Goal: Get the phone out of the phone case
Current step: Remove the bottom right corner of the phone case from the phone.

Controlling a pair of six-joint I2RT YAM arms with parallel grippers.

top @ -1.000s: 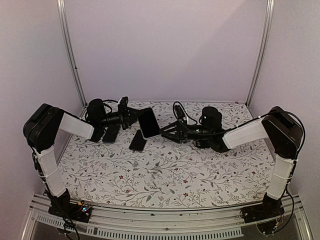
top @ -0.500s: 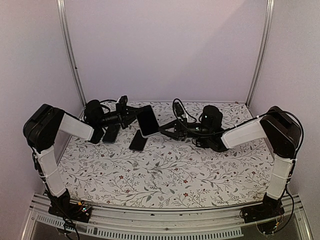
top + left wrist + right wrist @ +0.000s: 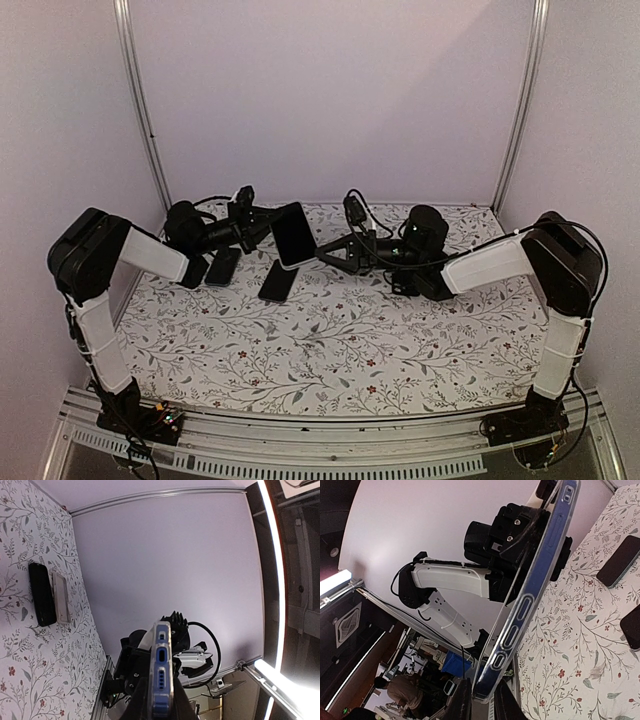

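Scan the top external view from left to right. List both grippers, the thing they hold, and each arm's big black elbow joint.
left arm's elbow joint → left gripper → cased phone, held off the table → right gripper → right arm's elbow joint

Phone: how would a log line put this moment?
phone: in case, off table | left jaws: shut on phone | right jaws: shut on phone | removal: not yet

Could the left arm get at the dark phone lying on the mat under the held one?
Probably not yet: the left gripper is shut on the cased phone, which the right gripper also grips. Nothing else blocks the lying phone.
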